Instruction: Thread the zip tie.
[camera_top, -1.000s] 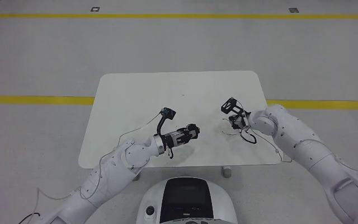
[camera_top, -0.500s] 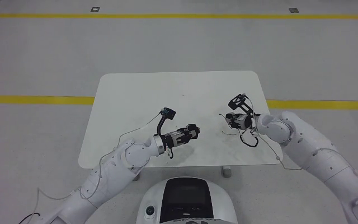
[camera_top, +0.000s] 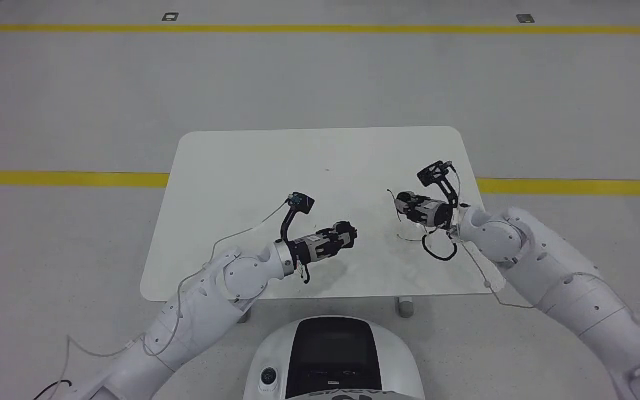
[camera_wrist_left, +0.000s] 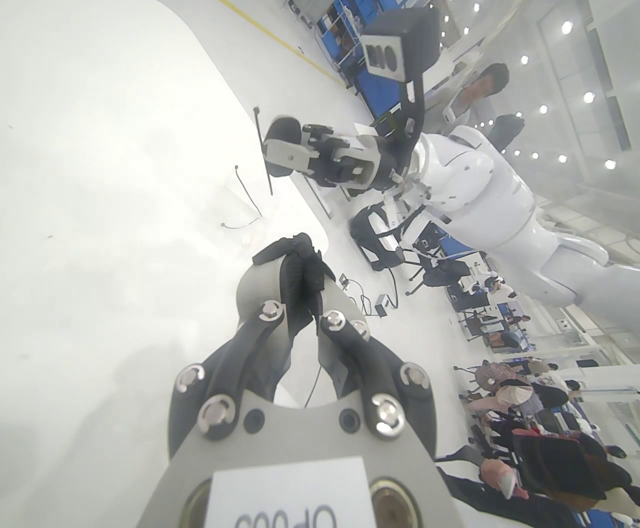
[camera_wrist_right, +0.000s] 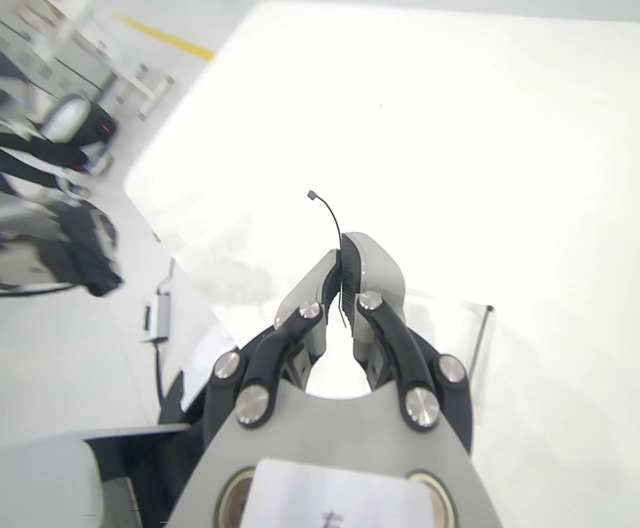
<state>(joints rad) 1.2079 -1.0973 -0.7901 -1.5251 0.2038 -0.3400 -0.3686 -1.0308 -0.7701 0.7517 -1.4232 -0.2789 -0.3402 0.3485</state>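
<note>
My right gripper (camera_wrist_right: 342, 250) is shut on a thin black zip tie (camera_wrist_right: 331, 220), whose small head (camera_wrist_right: 312, 196) sticks out past the fingertips. In the left wrist view that right gripper (camera_wrist_left: 270, 150) hangs above the table's right part with the zip tie (camera_wrist_left: 261, 145) held crosswise. My left gripper (camera_wrist_left: 300, 255) is shut, with nothing seen between its black pads. In the top view the left gripper (camera_top: 350, 236) and the right gripper (camera_top: 397, 205) face each other a short way apart above the white table (camera_top: 250, 170).
A second black zip tie (camera_wrist_left: 246, 197) lies curved on the table under the right gripper, on what looks like a see-through tray (camera_wrist_right: 450, 312). The table's rounded front edge (camera_top: 300, 297) runs close below both arms.
The right wrist has turned and swung up and left, so its gripper now points at the left gripper. The left arm has kept still.
</note>
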